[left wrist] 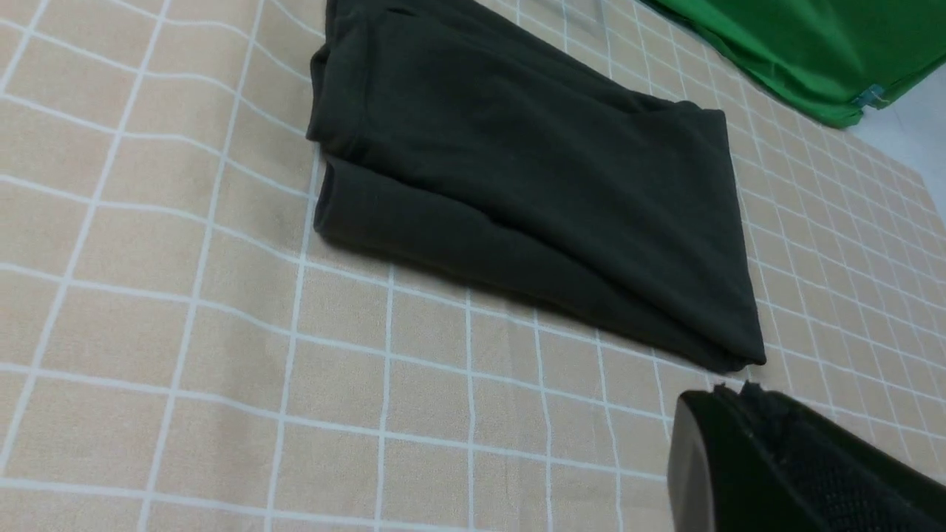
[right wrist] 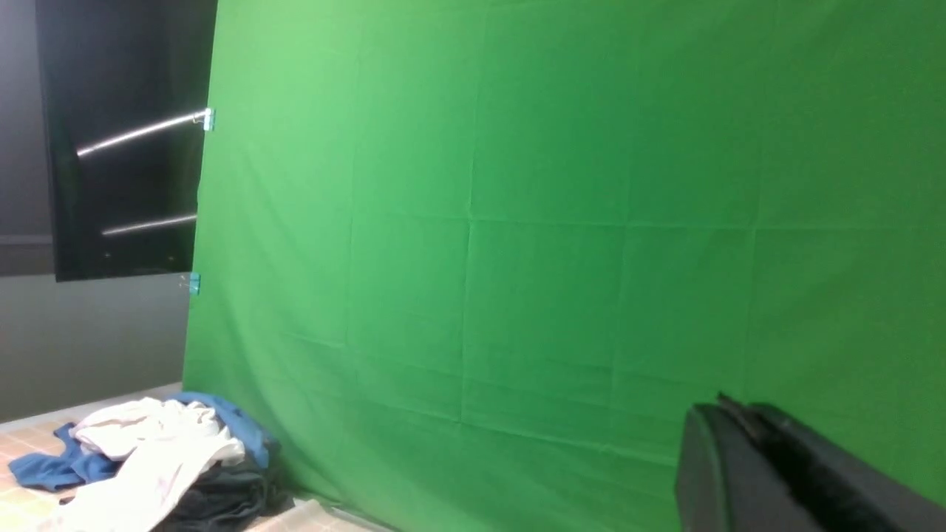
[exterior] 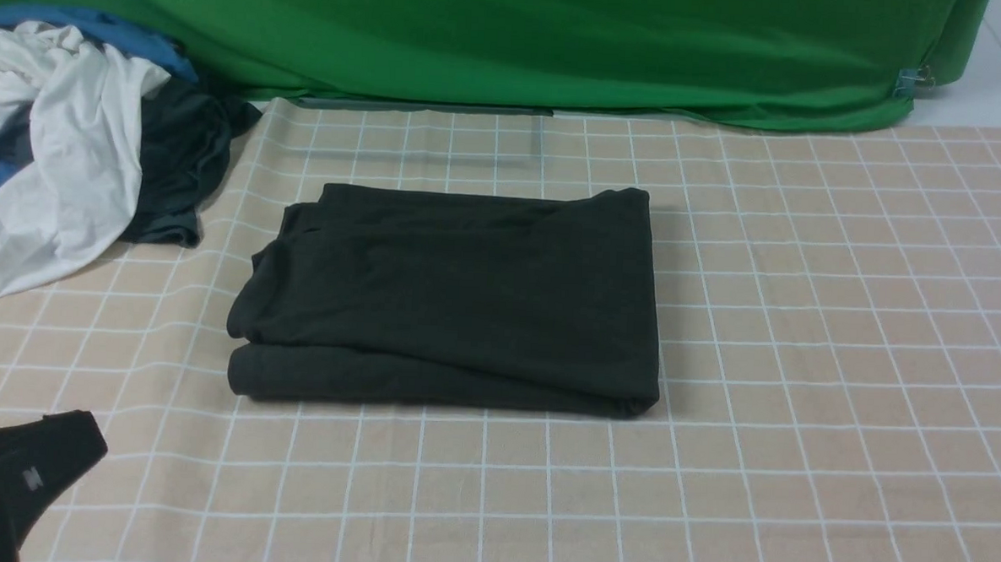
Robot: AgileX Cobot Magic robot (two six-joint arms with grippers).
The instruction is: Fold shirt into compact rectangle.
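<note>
The shirt (exterior: pixel 458 296) lies folded, no print or label readable; both grippers' jaws pressed together, empty.

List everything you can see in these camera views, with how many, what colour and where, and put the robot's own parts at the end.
shirt: one, black, folded into a rectangle, middle of the table, nothing touching it.
white garment: one, white, crumpled on top of the pile at the table's far left.
blue garment: one, blue, in the same pile, mostly under the white one.
dark garment: one, dark, crumpled at the pile's right side.
tablecloth: one, beige with a white grid, covering the table.
backdrop: one, green, hanging behind the table.
left gripper: one, black, shut, empty, near the table's front left, apart from the shirt.
right gripper: one, black, shut, empty, facing the backdrop.
</note>
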